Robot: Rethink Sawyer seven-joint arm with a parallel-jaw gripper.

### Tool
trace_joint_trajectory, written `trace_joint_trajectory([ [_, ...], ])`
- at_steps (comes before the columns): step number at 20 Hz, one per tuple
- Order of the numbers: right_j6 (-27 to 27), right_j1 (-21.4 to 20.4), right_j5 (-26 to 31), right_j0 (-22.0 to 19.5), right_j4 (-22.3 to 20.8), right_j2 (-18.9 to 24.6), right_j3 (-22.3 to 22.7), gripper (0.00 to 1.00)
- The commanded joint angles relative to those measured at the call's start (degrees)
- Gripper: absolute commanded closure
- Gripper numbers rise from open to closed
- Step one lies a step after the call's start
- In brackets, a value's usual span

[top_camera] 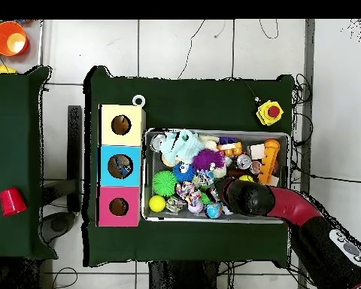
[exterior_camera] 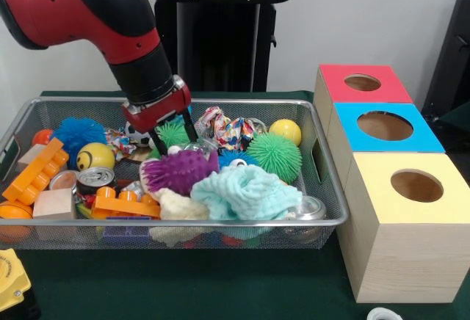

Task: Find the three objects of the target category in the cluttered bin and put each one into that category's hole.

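Observation:
The wire mesh bin (exterior_camera: pixel 323 221) is full of toys; it also shows in the overhead view (top_camera: pixel 213 132). My gripper (exterior_camera: pixel 174 138) is open, with its black fingers (exterior_camera: pixel 158 142) lowered into the clutter at the back middle of the bin, between a small green spiky ball (exterior_camera: pixel 173 133) and a purple spiky ball (exterior_camera: pixel 180 171). A small clear shiny piece (exterior_camera: pixel 198 146), perhaps a crushed bottle, shows just right of the fingers; the rest of it is hidden. The sky-blue panel's hole (exterior_camera: pixel 385 125) is in the middle box to the right of the bin and also shows from above (top_camera: pixel 120 165). In the overhead view the arm (top_camera: pixel 251 197) covers the gripper.
A red-topped box (exterior_camera: pixel 363 83) and a yellow-topped box (exterior_camera: pixel 416 186) flank the blue one. The bin holds a teal fuzzy cloth (exterior_camera: pixel 246 191), a large green spiky ball (exterior_camera: pixel 274 155), metal cans (exterior_camera: pixel 95 178), orange bricks (exterior_camera: pixel 33 173) and balls. A yellow stop button (exterior_camera: pixel 9 280) sits at the front left.

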Motion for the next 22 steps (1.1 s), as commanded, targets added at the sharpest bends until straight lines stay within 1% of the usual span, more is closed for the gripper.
trace_joint_trajectory([
  [1, -1.99, -1.94, 3.17, -0.99, 0.81, 5.43, -3.97, 0.00],
  [4, -2.90, -3.65, 3.66, -2.50, 1.54, 7.59, -2.36, 0.00],
  [7, -3.36, -4.48, 5.01, -4.34, 2.77, 9.74, -0.62, 0.00],
  [11, -3.63, -3.00, 5.93, -6.20, 3.86, 11.82, 0.29, 0.00],
  [17, -3.64, -0.22, 5.78, -7.17, 3.57, 12.51, -0.02, 0.00],
  [22, -3.25, -0.82, 6.36, -7.21, 3.66, 13.14, 0.57, 0.00],
])
